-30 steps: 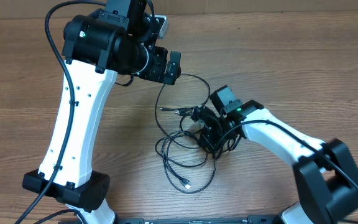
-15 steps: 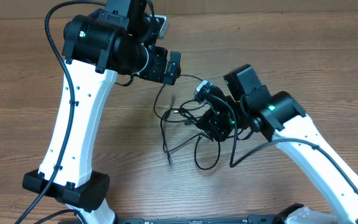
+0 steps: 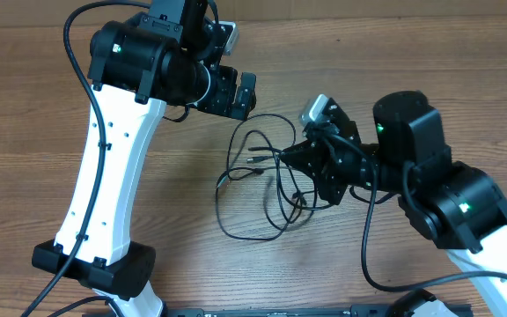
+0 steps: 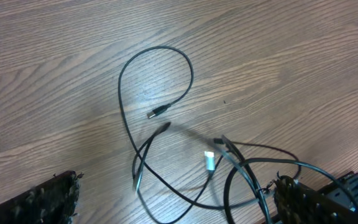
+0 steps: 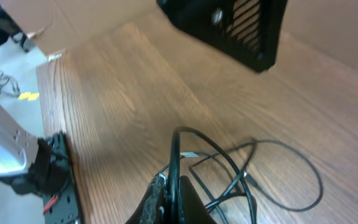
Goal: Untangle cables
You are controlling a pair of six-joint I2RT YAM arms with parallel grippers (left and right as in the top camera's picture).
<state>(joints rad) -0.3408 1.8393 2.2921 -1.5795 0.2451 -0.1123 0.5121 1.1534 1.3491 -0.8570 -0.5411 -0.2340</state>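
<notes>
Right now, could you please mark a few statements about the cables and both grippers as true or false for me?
1. The right gripper is shut on the cables. True.
2. The left gripper holds a cable. False: it stands open with nothing between its fingers.
3. The cables lie in separate straight lines. False: they loop and cross one another.
4. One plug end lies free on the wooden table. True.
5. Every part of the cables rests flat on the table. False: some strands rise up to the right gripper.
</notes>
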